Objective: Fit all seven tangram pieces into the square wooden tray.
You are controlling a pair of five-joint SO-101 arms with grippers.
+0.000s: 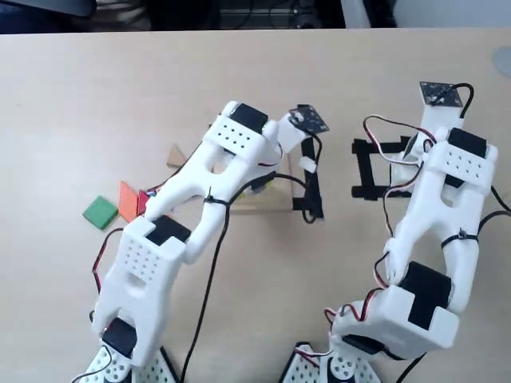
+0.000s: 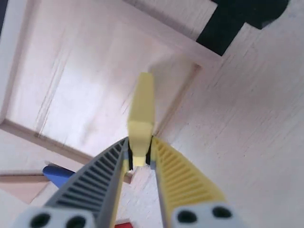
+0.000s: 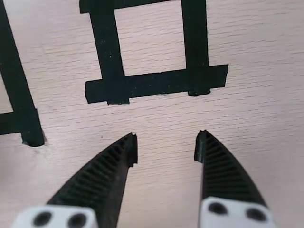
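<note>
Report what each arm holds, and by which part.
Left jaws pinch the flat yellow tangram piece by one narrow end; right jaws stand open, empty.

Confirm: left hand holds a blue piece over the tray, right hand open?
Wrong colour: the left wrist view shows the left hand holding a yellow piece over the tray. As you said, the right hand is open.
</note>
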